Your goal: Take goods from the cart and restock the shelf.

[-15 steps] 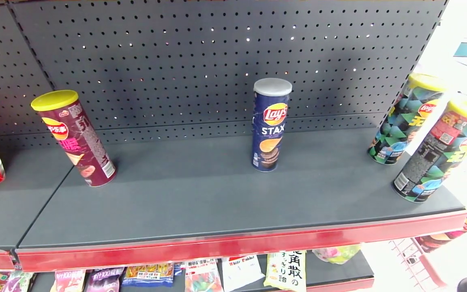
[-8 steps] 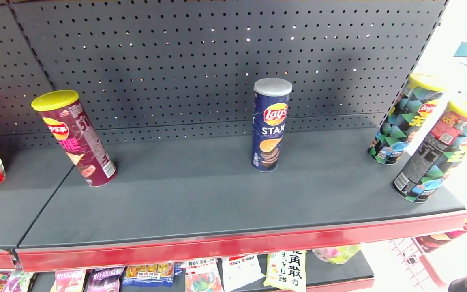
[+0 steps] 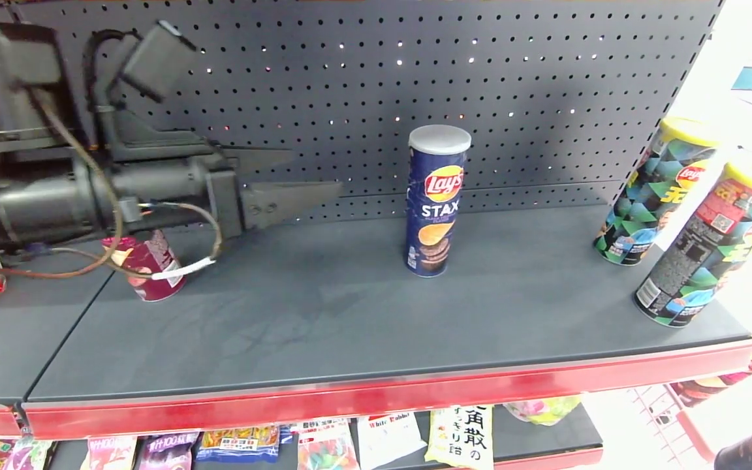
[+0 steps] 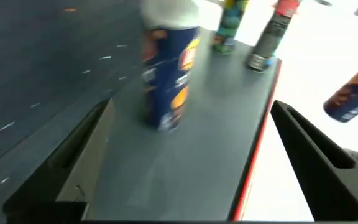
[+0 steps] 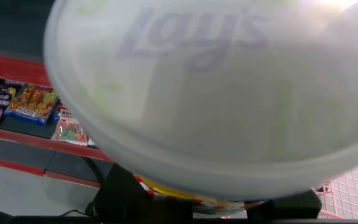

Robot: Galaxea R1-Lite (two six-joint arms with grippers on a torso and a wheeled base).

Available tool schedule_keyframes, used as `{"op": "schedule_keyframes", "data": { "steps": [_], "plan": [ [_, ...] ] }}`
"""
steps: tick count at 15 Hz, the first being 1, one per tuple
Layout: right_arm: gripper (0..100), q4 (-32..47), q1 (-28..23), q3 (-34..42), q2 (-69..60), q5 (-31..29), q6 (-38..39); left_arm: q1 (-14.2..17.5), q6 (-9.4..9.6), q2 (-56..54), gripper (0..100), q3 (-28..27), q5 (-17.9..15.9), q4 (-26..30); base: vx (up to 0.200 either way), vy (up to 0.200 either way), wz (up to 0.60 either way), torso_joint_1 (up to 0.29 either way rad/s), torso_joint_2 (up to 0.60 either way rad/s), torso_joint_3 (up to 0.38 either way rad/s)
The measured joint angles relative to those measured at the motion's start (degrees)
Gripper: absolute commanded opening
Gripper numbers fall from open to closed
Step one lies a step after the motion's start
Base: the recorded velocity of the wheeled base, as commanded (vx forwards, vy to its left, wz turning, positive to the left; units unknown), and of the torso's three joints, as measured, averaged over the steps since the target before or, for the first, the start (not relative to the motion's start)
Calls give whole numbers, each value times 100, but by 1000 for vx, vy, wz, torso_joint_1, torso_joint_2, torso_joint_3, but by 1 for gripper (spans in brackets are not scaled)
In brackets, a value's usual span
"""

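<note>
Left hand (image 3: 316,172), spread wide and empty, hovers over the shelf (image 3: 350,313) near the upright blue can (image 3: 433,202); right hand (image 5: 204,205) appears clamped on a chip can (image 5: 216,93) before the shelving. The can is judged light, rigid, smooth and thin-walled; grip mid-body, gently
</note>
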Motion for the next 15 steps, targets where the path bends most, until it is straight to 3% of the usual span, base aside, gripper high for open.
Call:
{"op": "schedule_keyframes", "data": {
  "steps": [2,4,6,9,12,15],
  "plan": [
    [0,1,-2,9,20,-2,9,-324,35,642,100,-430,-35,-105,0,0,0,0,0,0],
    [0,6,-7,9,26,-5,15,-466,208,1118,100,-736,-28,-197,0,0,0,0,0,0],
    [0,6,-11,13,26,-9,94,-503,389,1487,100,-1037,6,-204,0,0,0,0,0,0],
    [0,6,-11,13,22,-20,116,-516,418,1883,100,-1428,74,-206,0,0,0,0,0,0],
    [0,6,-11,13,11,-24,148,-518,635,2231,100,-1775,184,-211,0,0,0,0,0,0],
    [0,6,-11,13,11,-24,154,-549,677,2543,100,-2104,183,-211,0,0,0,0,0,0]
  ]
}}
